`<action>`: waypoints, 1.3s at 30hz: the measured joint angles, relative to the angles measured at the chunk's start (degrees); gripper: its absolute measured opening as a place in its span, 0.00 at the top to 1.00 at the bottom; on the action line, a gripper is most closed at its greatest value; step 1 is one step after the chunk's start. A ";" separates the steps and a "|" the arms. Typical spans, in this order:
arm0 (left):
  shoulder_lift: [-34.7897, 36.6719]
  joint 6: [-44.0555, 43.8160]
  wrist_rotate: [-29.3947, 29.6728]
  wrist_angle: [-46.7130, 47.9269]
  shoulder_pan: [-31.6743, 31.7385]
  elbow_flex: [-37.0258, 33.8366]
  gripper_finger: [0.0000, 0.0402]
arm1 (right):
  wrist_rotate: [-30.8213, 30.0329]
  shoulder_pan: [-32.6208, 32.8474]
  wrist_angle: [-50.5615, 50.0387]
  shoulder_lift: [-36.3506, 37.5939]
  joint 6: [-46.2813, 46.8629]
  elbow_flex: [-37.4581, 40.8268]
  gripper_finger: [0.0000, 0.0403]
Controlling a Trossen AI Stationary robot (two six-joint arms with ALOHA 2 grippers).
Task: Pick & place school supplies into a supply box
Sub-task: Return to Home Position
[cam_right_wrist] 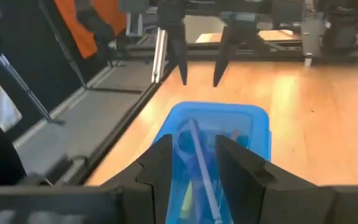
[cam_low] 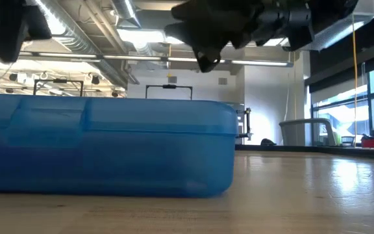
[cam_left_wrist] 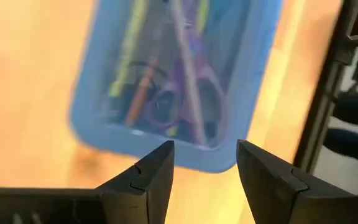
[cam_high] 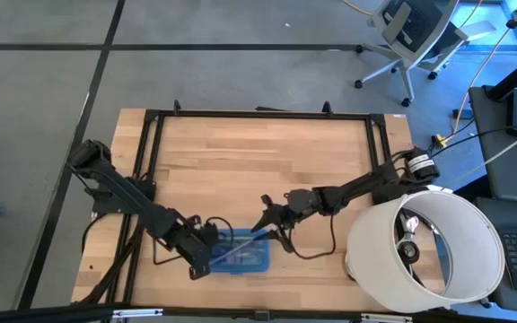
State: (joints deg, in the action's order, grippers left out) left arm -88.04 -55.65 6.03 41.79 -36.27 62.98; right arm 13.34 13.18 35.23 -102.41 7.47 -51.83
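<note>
At the front left of the table (cam_high: 240, 161), the left gripper (cam_high: 212, 244) hangs over the left end of the supply box (cam_high: 245, 258) and covers that end from above. Its fingers (cam_left_wrist: 157, 171) stand well apart and hold nothing. The box lies just beyond them, flat on the wood near the front edge, with its lid down on the base. Through the blue lid show the purple scissors (cam_left_wrist: 194, 93), a yellow pencil (cam_left_wrist: 124, 68) and an orange pencil (cam_left_wrist: 143, 93). The other sticks blur together and cannot be told apart. In the low view the box's left end is cut off at the picture's edge. Just past the box's right rear corner, the right gripper (cam_high: 263, 222) hovers above the table, its fingers (cam_right_wrist: 163, 155) parted by a narrow gap with nothing between them. At the far right stands a white drum (cam_high: 456, 224).
</note>
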 joint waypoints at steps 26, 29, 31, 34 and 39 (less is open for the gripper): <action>20.17 45.47 -8.11 -20.50 22.14 0.17 0.60 | 13.43 -7.01 -10.10 30.28 2.83 16.10 0.69; 21.37 48.01 -8.20 -18.99 26.12 0.17 0.59 | 13.73 -8.93 -8.45 33.71 2.81 19.66 0.69; 22.36 49.42 -9.62 -19.02 27.88 0.17 0.59 | 14.31 -10.36 -8.73 36.16 3.20 22.16 0.69; 24.04 50.41 -10.79 -19.73 30.31 0.17 0.59 | 16.74 -12.11 -7.41 39.42 5.15 25.37 0.69; 26.20 50.25 -10.73 -29.24 33.92 -3.93 0.60 | 17.97 -13.46 -5.74 44.84 5.80 27.87 0.69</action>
State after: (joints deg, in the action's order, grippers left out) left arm -61.84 -5.40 -4.70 12.54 -2.36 59.05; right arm 31.31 -0.28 29.49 -57.58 13.27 -23.97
